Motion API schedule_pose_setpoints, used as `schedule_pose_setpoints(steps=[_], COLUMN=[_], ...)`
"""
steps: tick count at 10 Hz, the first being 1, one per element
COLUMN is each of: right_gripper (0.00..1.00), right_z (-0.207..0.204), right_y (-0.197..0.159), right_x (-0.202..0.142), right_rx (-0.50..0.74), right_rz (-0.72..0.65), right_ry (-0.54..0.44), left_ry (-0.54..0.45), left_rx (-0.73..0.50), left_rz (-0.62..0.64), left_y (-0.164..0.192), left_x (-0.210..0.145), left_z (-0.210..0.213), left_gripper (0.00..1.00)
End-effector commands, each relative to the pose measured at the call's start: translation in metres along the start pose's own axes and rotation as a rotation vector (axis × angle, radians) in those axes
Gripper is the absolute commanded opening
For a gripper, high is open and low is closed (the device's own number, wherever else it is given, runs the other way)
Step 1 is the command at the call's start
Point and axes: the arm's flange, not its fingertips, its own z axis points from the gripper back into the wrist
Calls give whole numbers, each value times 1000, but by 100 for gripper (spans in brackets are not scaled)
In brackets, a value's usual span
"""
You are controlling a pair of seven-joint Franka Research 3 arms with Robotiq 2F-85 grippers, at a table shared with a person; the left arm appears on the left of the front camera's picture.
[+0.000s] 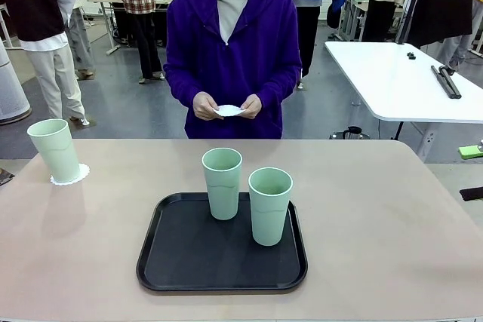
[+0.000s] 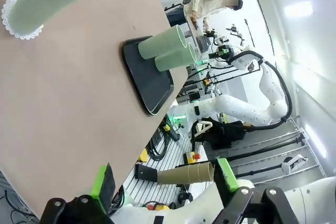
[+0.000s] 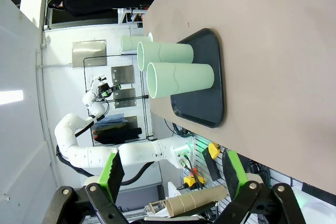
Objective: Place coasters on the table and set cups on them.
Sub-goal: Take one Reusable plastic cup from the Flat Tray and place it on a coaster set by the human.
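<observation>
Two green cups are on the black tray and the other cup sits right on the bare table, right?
No: the other cup sits on a white lacy coaster, as the front view shows. The black tray does hold two cups.

A tall, tapered mint-green cup (image 1: 54, 148) stands upright on a lacy white coaster (image 1: 73, 176) at the far left corner of the beige table (image 1: 377, 224). Two matching cups stand upright and close together on the black tray (image 1: 189, 258) at mid-table, the rear cup (image 1: 223, 182) to the left of the front cup (image 1: 269, 205). A second coaster (image 1: 228, 111) lies flat in a person's hands (image 1: 204, 105) beyond the table's far edge.
</observation>
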Motion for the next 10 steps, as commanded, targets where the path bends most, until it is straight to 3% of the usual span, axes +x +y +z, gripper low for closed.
schedule_pose_setpoints(steps=[1, 10], right_gripper=[100, 100], right_z=[0, 0], right_y=[2, 2], right_x=[2, 2], right_rx=[18, 18], right_rz=[0, 0], right_ry=[-3, -3], left_ry=[-9, -9], left_rx=[4, 4], left_rz=[-4, -4], left_y=[-4, -4], left_x=[1, 1], left_z=[1, 1], left_gripper=[100, 100])
